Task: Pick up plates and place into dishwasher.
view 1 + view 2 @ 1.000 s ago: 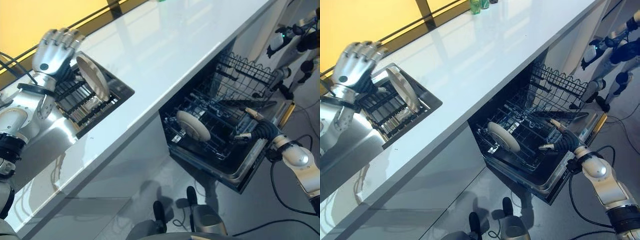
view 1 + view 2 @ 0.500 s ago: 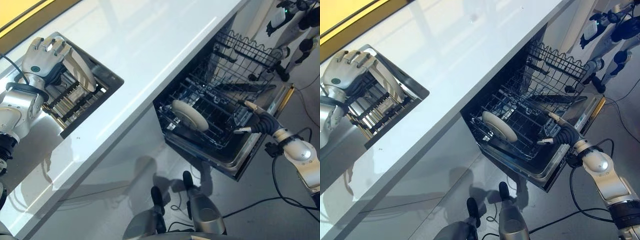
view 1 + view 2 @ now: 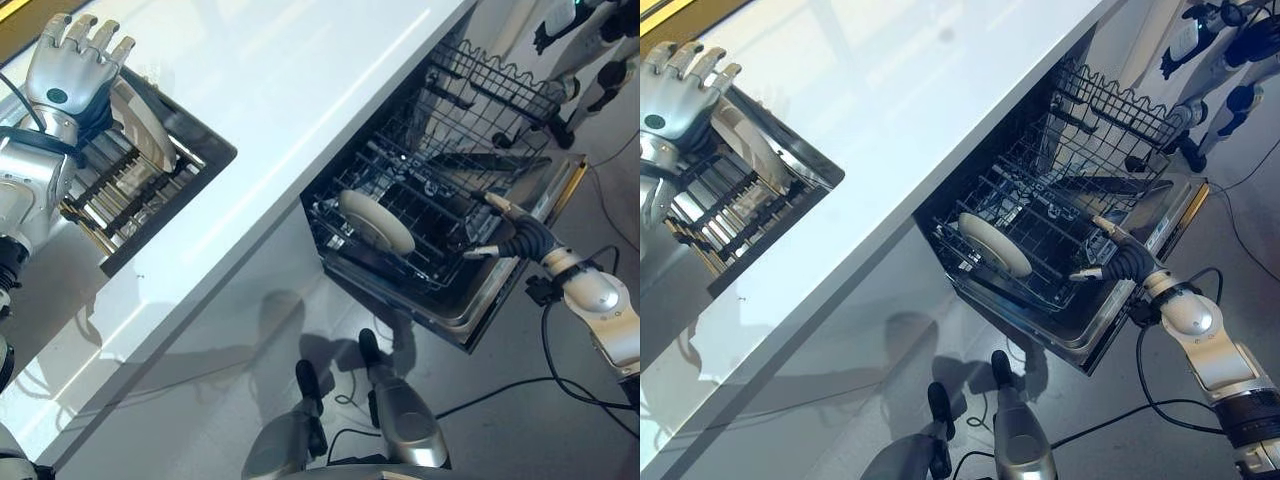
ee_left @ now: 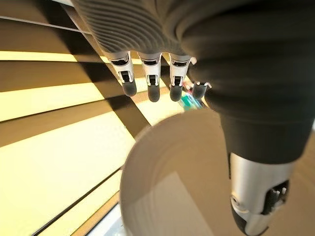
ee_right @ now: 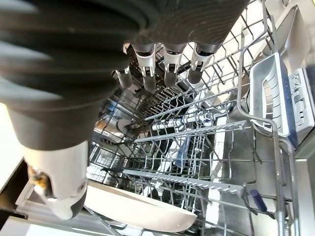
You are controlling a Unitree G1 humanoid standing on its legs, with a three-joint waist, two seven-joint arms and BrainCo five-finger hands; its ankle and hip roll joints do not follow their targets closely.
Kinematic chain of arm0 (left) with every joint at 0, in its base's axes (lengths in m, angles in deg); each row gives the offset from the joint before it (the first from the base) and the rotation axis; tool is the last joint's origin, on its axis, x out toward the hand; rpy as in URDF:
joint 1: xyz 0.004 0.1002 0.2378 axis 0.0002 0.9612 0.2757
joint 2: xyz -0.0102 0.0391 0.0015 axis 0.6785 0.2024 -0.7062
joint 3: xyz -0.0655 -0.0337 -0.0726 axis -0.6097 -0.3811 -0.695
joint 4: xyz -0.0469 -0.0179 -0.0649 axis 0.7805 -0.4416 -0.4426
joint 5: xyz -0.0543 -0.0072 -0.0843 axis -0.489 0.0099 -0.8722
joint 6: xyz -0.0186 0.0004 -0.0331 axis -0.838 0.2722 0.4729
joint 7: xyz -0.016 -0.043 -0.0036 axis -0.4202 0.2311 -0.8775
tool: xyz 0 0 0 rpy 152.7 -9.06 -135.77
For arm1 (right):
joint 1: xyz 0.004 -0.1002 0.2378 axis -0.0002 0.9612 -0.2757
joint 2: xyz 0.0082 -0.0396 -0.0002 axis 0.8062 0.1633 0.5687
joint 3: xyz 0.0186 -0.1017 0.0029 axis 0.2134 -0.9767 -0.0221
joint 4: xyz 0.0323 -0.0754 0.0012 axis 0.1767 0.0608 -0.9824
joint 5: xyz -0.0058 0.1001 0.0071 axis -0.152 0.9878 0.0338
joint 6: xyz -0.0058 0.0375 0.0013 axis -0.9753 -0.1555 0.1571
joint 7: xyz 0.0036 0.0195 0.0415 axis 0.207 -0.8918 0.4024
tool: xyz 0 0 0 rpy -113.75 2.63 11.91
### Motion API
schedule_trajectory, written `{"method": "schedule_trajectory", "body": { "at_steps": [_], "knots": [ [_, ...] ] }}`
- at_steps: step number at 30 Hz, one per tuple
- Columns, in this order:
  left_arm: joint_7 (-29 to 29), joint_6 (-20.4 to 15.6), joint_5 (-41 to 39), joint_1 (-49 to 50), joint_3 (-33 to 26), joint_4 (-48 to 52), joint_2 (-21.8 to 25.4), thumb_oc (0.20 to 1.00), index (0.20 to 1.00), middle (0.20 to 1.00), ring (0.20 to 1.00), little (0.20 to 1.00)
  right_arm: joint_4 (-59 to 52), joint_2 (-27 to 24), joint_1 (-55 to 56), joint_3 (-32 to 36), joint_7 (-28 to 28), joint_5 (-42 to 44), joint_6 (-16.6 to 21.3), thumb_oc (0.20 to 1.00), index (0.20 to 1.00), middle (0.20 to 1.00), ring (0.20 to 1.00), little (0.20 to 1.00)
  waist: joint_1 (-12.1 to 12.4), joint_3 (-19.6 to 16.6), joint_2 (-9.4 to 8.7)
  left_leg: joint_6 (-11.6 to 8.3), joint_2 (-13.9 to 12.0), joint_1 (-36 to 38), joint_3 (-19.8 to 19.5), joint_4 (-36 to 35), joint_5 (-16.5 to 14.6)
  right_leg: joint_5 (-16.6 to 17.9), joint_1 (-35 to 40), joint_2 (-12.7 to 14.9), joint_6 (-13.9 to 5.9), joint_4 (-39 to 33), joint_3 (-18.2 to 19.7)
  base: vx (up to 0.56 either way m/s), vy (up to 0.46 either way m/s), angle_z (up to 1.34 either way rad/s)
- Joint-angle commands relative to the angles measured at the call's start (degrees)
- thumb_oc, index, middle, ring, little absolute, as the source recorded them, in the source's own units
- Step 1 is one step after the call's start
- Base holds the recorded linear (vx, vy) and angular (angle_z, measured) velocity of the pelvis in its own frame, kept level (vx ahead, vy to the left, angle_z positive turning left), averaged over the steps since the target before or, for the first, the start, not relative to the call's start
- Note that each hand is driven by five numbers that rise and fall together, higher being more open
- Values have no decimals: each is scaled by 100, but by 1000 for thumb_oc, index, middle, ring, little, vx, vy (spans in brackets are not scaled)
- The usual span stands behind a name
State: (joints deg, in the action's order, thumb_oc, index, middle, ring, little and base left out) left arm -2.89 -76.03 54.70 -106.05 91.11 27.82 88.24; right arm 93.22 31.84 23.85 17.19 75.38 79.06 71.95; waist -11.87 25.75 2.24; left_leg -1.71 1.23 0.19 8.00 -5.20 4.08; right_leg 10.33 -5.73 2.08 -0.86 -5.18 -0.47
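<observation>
A pale plate (image 3: 138,122) stands on edge in the rack of the sink (image 3: 205,150) at the far left. My left hand (image 3: 68,62) is right behind its upper rim, open with straight fingers. In the left wrist view the plate (image 4: 172,187) lies just past the palm, between the fingers (image 4: 150,81) and the thumb (image 4: 256,196). A second plate (image 3: 376,221) leans in the dishwasher's lower rack (image 3: 440,230). My right hand (image 3: 512,236) hovers open at that rack's front right corner, empty. The right wrist view shows that plate (image 5: 140,210) below the hand.
A long white counter (image 3: 300,90) runs between the sink and the open dishwasher. The upper rack (image 3: 495,85) is pulled out behind the lower one. The open door (image 3: 480,310) juts into the floor. Other robots (image 3: 585,40) stand at the far right.
My left hand has moved down and turned a little, its fingers still open. The right hand has hardly moved. The camera has shifted a little.
</observation>
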Motion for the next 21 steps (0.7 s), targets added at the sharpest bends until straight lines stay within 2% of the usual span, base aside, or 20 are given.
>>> {"method": "schedule_trajectory", "body": {
  "at_steps": [1,8,10,14,21],
  "knots": [
    [-135,111,115,-616,134,-229,323,1000,1000,1000,1000,1000,-240,-397,-458,139,152,233,102,1000,1000,1000,1000,1000,18,131,-112,88,187,-296,11,193,-424,-729,-211,-34,-487,523,-175,0,0,0],
    [-622,42,61,-777,242,-383,229,1000,1000,1000,1000,1000,-137,-445,-612,114,188,286,126,1000,1000,1000,1000,1000,-11,205,-110,80,189,-364,43,207,-398,-719,-262,-40,-465,525,-176,0,0,0],
    [-831,-4,-32,-859,304,-469,215,200,200,200,200,200,-133,-438,-646,104,237,285,138,1000,1000,1000,1000,1000,-11,227,-114,77,186,-387,57,201,-391,-711,-287,-43,-467,521,-183,-16,2,0],
    [-1060,56,-169,-797,317,-498,225,200,200,200,200,200,-217,-437,-656,129,329,291,205,1000,1000,1000,1000,1000,6,248,-121,81,197,-387,18,175,-373,-700,-290,-47,-477,511,-202,-8,1,0],
    [-923,20,-329,-667,173,-459,293,200,200,200,200,200,-399,-391,-521,170,230,266,376,1000,1000,1000,1000,1000,36,110,-88,81,224,-307,-37,158,-394,-732,-197,-24,-473,496,-268,6,-18,1]
  ]
}}
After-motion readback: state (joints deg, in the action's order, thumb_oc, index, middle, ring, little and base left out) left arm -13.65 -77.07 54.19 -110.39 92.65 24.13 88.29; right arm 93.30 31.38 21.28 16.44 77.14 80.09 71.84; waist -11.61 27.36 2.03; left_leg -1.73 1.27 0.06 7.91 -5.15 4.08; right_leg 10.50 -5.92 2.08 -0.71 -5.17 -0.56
